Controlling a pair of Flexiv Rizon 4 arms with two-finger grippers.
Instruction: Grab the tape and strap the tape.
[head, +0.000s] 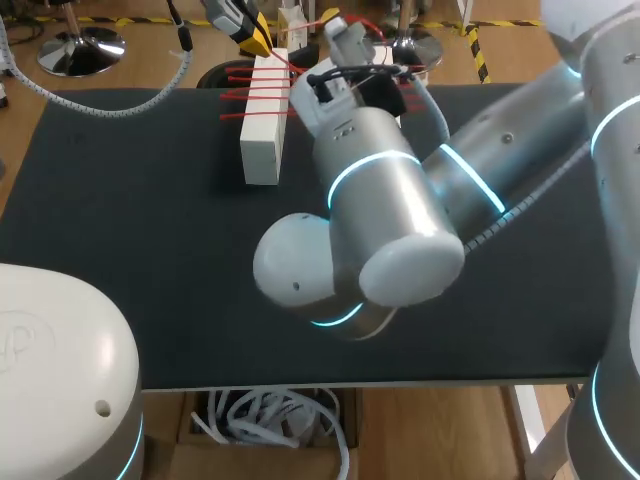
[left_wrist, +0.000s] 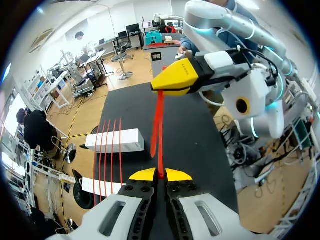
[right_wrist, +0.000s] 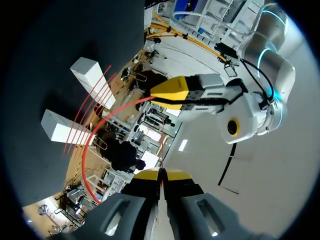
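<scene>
Count: two pincers, one red tape, two white blocks, four wound strands.

My left pincer (left_wrist: 160, 175) is closed on the tape (left_wrist: 159, 131), with both yellow tips pressing the thin red band from two sides. My right pincer (right_wrist: 161, 173) is likewise clamped on the tape, tips together with the band between them. Both pincers sit up over the far edge of the table (head: 150, 250), near its middle and apart from each other.

One free run of tape goes straight from the tips of my right pincer and stops short of my left pincer. In the right wrist view a second run leaves the left pincer in a slack curve that bows out toward the blocks. Where it ends I cannot tell.

Four strands (left_wrist: 107, 150) of the same red tape lie side by side, roughly parallel, across the white block (right_wrist: 91, 75) and the second white block (right_wrist: 61, 127). The two blocks stand apart, and the strands bridge the gap between them.

In the head view only one block shows plainly. It stands on the table by the far edge, left of the middle, with strands reaching out past its left side. My right arm (head: 400, 200) comes in from the table's right edge and covers the surface just beside that block.

Whether the strands are taut or loose, I cannot tell.
</scene>
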